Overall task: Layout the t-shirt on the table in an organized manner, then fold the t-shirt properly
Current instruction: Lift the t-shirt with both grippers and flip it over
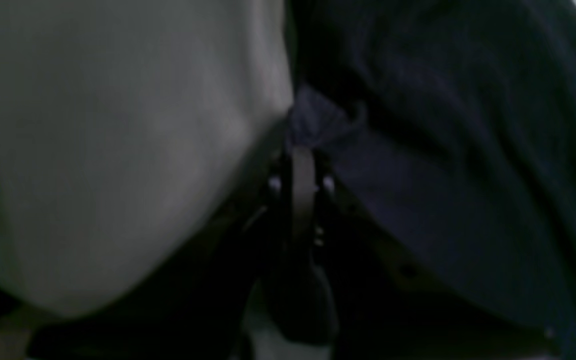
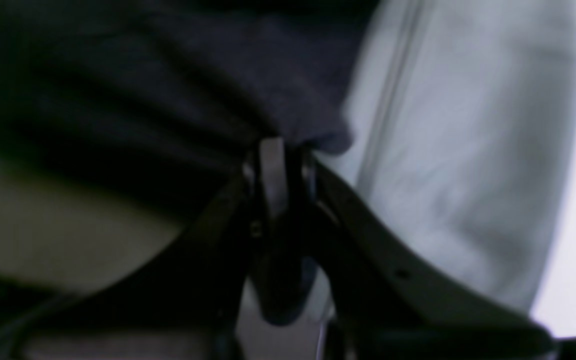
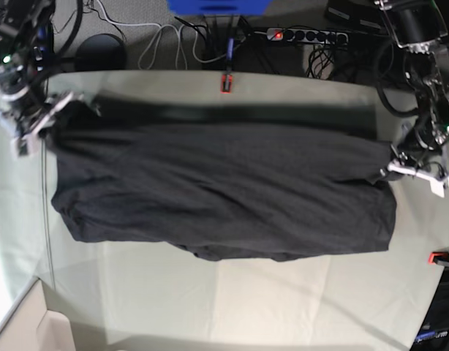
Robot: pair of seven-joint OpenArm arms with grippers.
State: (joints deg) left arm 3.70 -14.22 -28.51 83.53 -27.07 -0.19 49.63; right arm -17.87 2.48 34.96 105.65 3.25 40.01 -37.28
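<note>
The charcoal-black t-shirt [image 3: 224, 190] is stretched wide across the pale grey-green table [image 3: 246, 300], lifted along its far edge and casting a shadow band behind. No print shows. My left gripper [image 3: 391, 164] is at the shirt's right corner, shut on a pinch of fabric. In the left wrist view the closed fingertips [image 1: 303, 150] bite the dark cloth [image 1: 468, 125] over the table [image 1: 118, 150]. My right gripper [image 3: 53, 117] holds the left corner. The right wrist view shows it [image 2: 278, 145] shut on the shirt [image 2: 168, 75] above the table [image 2: 468, 150].
Red clamps sit at the table's far edge [image 3: 226, 82] and right edge [image 3: 442, 257]. Behind the table lie a power strip [image 3: 305, 34], cables and a round black object [image 3: 100, 50]. A cardboard box corner [image 3: 34, 333] shows at the bottom left.
</note>
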